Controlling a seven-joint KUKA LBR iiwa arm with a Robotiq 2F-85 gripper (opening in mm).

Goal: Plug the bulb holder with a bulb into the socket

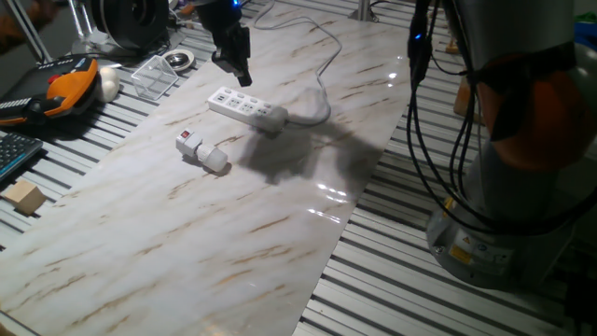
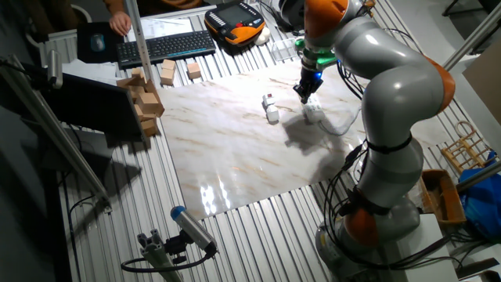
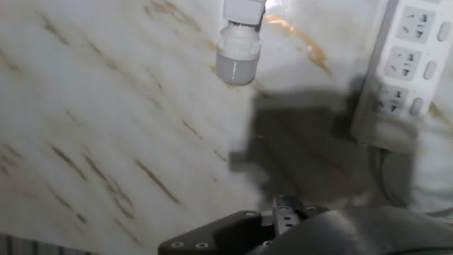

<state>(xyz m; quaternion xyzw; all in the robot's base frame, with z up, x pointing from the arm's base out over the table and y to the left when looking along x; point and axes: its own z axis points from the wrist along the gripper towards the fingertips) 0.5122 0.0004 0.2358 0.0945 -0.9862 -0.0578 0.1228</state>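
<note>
Jaws: my black two-finger gripper (image 1: 241,73) hangs above the strip's far end, carrying nothing; the jaws stand closed.
Holder: the small white boxy plug-in bulb holder with the red mark (image 1: 190,145) lies on its side on the marbled tabletop (image 1: 252,243), untouched.
Bulb: the small rounded white bulb (image 1: 215,160) is fitted to the holder's end and points toward me in the hand view (image 3: 237,55).
Socket: the long white multi-outlet power strip (image 1: 246,107) lies just beyond the holder, apart from it, its white cable (image 1: 322,93) curling off behind.
Risk, grasp: the holder lies flat and low, so pinching the smooth bulb instead of the boxy body could let it squirt out or roll.
Risk, pins: I cannot see the plug side, so a wrong grip angle could leave the pins off the outlet holes.
Risk, strip: nothing visibly anchors the strip; I judge an off-centre push would skid it rather than seat the plug.
Risk, clutter: my own shadow darkens the strip's cable end, so outlets there are harder to read.
</note>
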